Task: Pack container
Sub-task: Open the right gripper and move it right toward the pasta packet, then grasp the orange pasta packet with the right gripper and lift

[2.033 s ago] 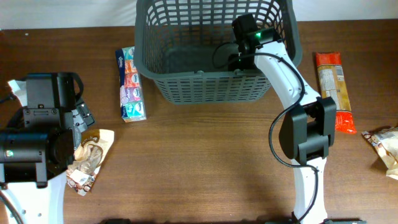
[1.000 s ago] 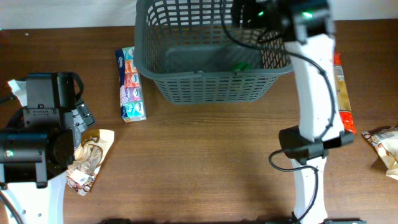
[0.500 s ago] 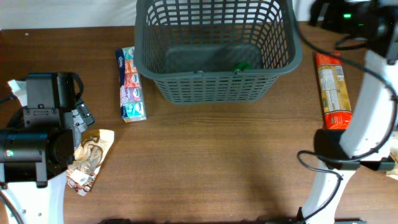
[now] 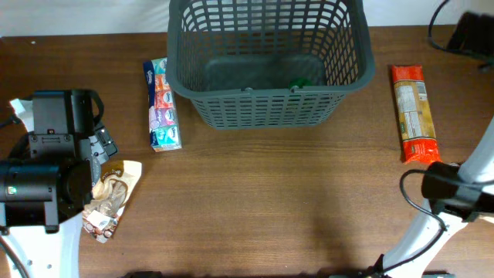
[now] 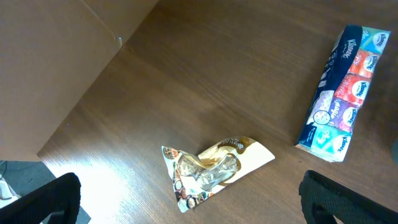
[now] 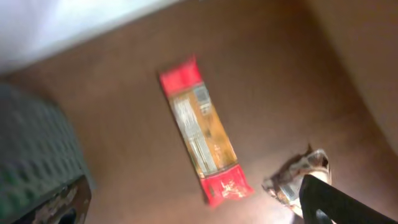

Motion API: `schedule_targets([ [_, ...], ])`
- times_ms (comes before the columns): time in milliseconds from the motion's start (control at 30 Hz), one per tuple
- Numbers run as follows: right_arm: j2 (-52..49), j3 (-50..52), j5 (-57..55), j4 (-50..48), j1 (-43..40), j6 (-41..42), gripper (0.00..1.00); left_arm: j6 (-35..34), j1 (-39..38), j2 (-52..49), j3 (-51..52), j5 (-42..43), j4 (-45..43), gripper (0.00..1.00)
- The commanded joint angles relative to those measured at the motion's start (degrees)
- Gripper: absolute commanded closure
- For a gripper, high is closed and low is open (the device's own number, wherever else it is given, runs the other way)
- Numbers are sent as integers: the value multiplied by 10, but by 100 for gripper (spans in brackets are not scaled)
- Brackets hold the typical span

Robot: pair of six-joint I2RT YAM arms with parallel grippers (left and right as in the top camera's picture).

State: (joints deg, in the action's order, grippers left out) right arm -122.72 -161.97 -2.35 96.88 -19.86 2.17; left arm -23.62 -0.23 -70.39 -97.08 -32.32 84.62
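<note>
The container, a dark grey slotted basket (image 4: pixel 266 62), stands at the far middle of the table, and a small green item (image 4: pixel 299 82) lies on its floor. In the left wrist view my left gripper (image 5: pixel 202 208) hangs open high above a crumpled gold-and-white snack packet (image 5: pixel 214 171), nothing between its fingers. My right gripper (image 6: pixel 196 211) is open and empty, high over the right side. Below it lie a long red-and-orange packet (image 6: pixel 202 134) and a crumpled shiny packet (image 6: pixel 298 180). The basket's corner (image 6: pixel 34 149) shows blurred at the left of that view.
A multicoloured tissue pack (image 4: pixel 164 104) lies left of the basket, also as the tissue pack (image 5: pixel 342 93) in the left wrist view. The long packet (image 4: pixel 413 112) lies right of the basket. The right arm's lower links (image 4: pixel 448 193) stand at the right edge, the left arm (image 4: pixel 46 177) at the left.
My right arm has lifted out of the basket and swung right, over the long packet; the green item stays in the basket. The left arm has not moved.
</note>
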Motion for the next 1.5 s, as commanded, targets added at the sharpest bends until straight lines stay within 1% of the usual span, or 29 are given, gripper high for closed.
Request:
schedule_targets([
  [0, 2, 86, 52, 3, -13, -106, 1, -1, 3, 2, -5, 2, -1, 0],
  [133, 2, 193, 42, -30, -30, -112, 1, -1, 3, 2, -5, 2, -1, 0],
  [200, 2, 251, 43, -64, -41, -112, 1, -1, 3, 2, -5, 2, -1, 0],
  [367, 1, 328, 42, -106, -53, -112, 1, -1, 3, 2, -5, 2, -1, 0],
  [467, -1, 359, 43, -152, -52, -112, 1, -1, 3, 2, -5, 2, -1, 0],
  [633, -16, 365, 40, -198, -52, -114, 1, -1, 3, 2, -5, 2, -1, 0],
  [767, -40, 365, 3, -228, -52, -118, 1, -1, 3, 2, -5, 2, -1, 0],
  [867, -61, 365, -2, -226, -52, -129, 1, -1, 3, 2, -5, 2, -1, 0],
  [1467, -182, 365, -29, -217, -33, -129, 1, -1, 3, 2, -5, 2, -1, 0],
])
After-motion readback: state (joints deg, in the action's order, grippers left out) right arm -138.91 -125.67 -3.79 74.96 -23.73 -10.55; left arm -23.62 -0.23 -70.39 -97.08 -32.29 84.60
